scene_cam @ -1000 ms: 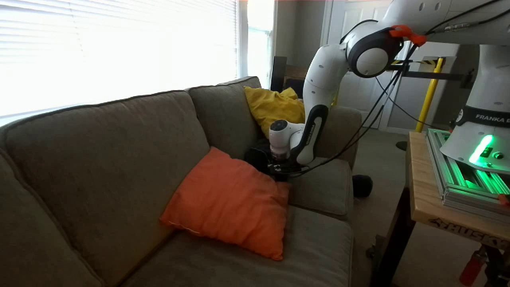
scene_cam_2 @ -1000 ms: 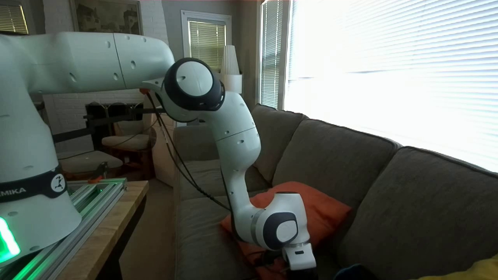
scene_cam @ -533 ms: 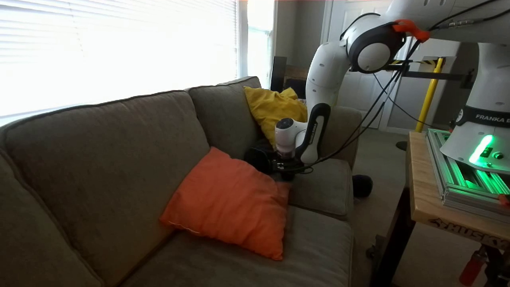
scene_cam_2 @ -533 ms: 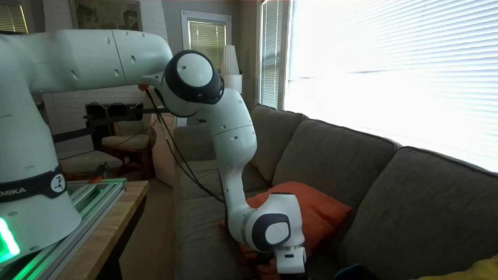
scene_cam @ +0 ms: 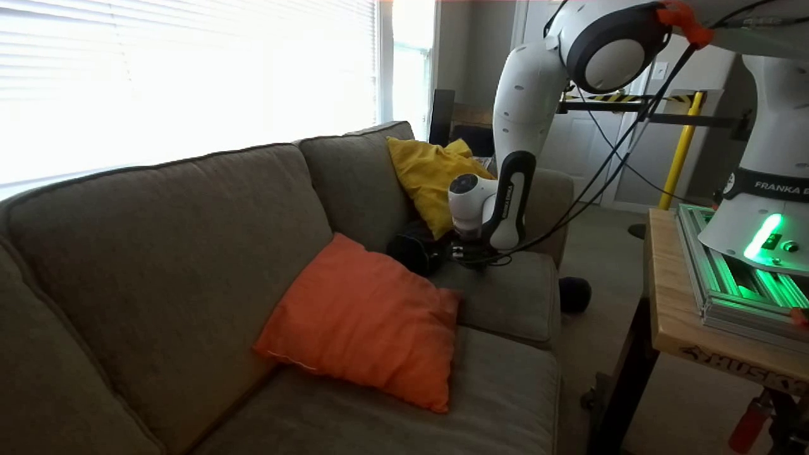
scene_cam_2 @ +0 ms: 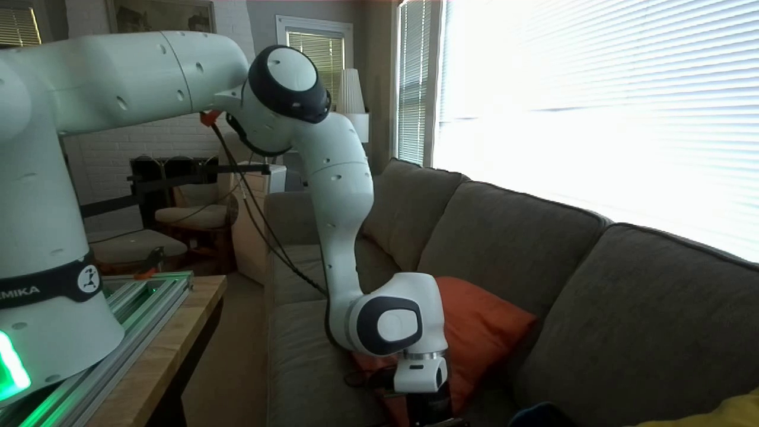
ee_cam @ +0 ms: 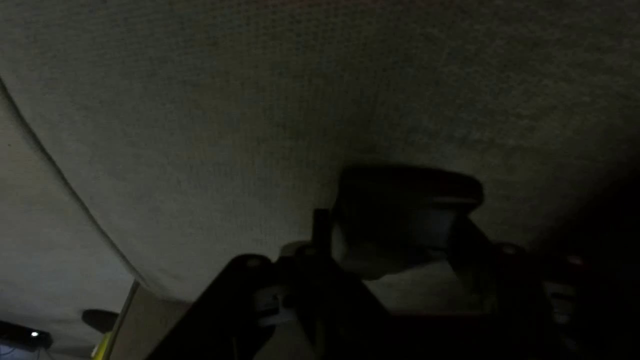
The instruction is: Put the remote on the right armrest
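Note:
My gripper is shut on the remote, a nearly black oblong seen end-on between the fingers in the dark wrist view. In the exterior views the gripper shows as a black shape over the sofa seat; its fingertips and the remote are not clear there. Grey-brown seat fabric lies below the remote in the wrist view; I cannot tell the exact gap. A padded armrest stands at the sofa's far end behind the arm. Another armrest stands at the opposite end. The frames do not tell which is the right one.
An orange cushion lies on the seat close to the gripper. A yellow cushion leans at the far end. A dark bulky object sits beside the gripper. The wooden robot table faces the sofa. Cables hang from the arm.
My gripper has risen from the seat and moved away from the sofa back, toward the robot's base side, clear of the orange cushion's edge. The cushions have not moved.

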### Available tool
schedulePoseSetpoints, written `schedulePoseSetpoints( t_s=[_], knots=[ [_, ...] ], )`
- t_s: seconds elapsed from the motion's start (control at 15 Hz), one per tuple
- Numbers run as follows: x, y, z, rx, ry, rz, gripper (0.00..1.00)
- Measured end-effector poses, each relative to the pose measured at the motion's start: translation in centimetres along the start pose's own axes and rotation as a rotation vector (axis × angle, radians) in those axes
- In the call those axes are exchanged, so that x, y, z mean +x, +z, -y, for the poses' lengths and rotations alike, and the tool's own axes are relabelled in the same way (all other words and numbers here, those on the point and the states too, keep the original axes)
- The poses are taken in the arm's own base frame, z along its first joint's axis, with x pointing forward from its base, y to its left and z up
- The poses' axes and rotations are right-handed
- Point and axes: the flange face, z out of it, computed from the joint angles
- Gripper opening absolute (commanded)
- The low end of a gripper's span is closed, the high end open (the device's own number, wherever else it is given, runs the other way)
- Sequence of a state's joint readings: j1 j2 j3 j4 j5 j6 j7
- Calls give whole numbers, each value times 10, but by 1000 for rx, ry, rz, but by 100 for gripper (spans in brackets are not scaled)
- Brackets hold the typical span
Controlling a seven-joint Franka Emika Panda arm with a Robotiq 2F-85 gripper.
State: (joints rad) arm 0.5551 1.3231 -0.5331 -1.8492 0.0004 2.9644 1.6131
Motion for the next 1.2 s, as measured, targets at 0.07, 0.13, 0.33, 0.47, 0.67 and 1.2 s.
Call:
schedulePoseSetpoints(
  t_s=[0.07, 0.13, 0.33, 0.47, 0.67, 1.2],
  knots=[
    [10, -8, -2, -2, -11, -19, 35],
    [21, -17, -3, -1, -27, -40, 35],
    [59, -46, -3, 7, -48, -119, 35],
    [80, -64, -5, 12, -56, -157, 86],
    [89, -73, -5, 17, -76, -158, 100],
    [19, -9, -23, -29, 1, 86, 100]
  ],
)
